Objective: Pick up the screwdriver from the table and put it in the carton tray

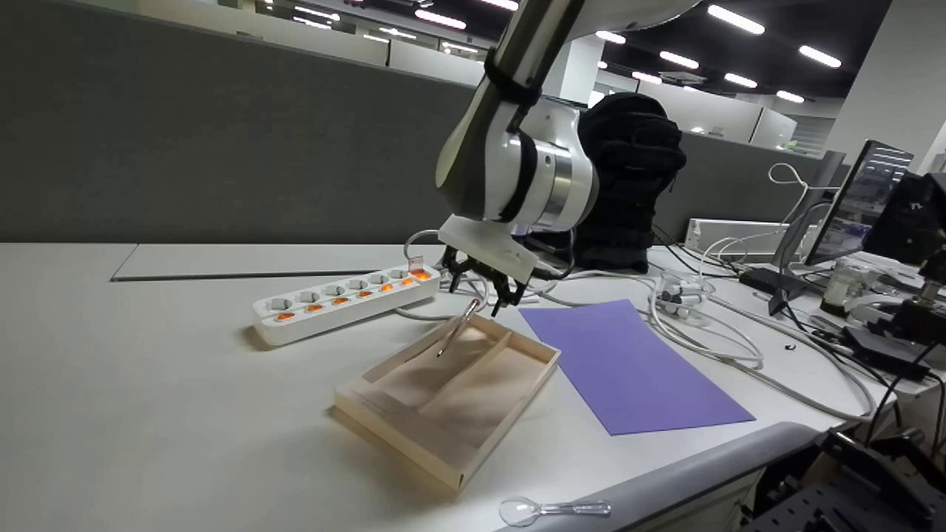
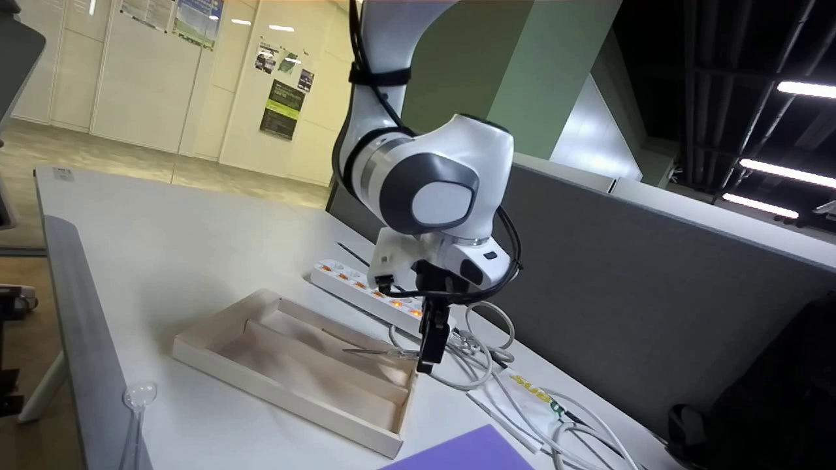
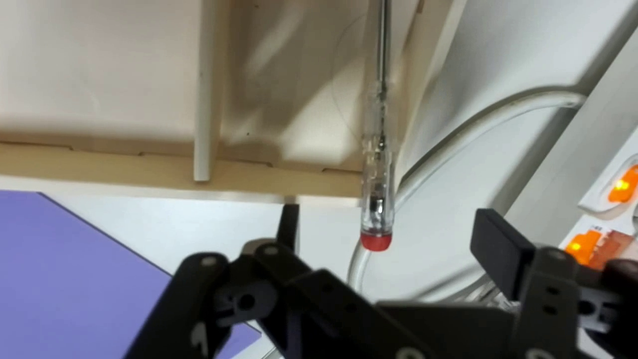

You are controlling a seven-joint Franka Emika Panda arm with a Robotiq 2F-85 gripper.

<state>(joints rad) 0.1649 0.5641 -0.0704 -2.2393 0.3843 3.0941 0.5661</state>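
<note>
The screwdriver (image 1: 458, 327) has a thin metal shaft, a clear handle and a red end cap; it also shows in the exterior view (image 2: 369, 352) and the wrist view (image 3: 379, 149). It leans tilted over the end rim of the tan carton tray (image 1: 403, 448), its shaft pointing down into one compartment and its handle end sticking out past the rim. The tray stands on the pale table (image 1: 185, 414). My gripper (image 3: 389, 224) is open, its two fingers apart on either side of the red cap and not touching it. The gripper is above the tray's end in both exterior views (image 1: 474, 299).
A white power strip (image 1: 347, 304) lies behind the tray. A purple sheet (image 1: 635, 369) lies beside it. White cables (image 3: 523, 105) run near the tray's end. A clear spoon (image 1: 558, 510) lies at the table edge. A black backpack (image 1: 624, 185) stands against the grey partition (image 1: 259, 140).
</note>
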